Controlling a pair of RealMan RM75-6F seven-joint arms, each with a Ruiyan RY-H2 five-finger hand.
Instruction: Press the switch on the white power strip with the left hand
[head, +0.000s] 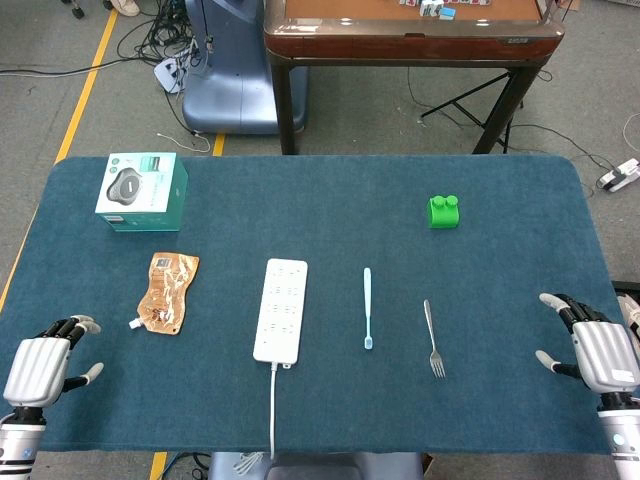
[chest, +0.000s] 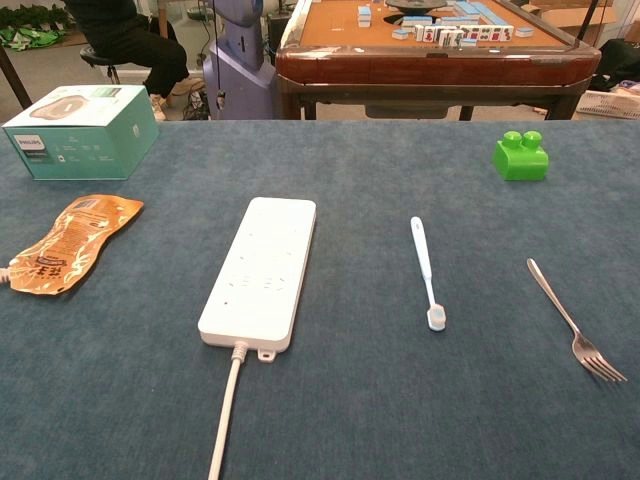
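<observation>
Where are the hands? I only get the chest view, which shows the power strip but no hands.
Observer: The left hand rests at the table's near left edge, empty, fingers apart.
Operator: And the right one?
Observer: The right hand sits at the near right edge, also empty.
Operator: Is the left hand near the white power strip?
Observer: No. The white power strip lies well apart from it, with the orange pouch between them.
</observation>
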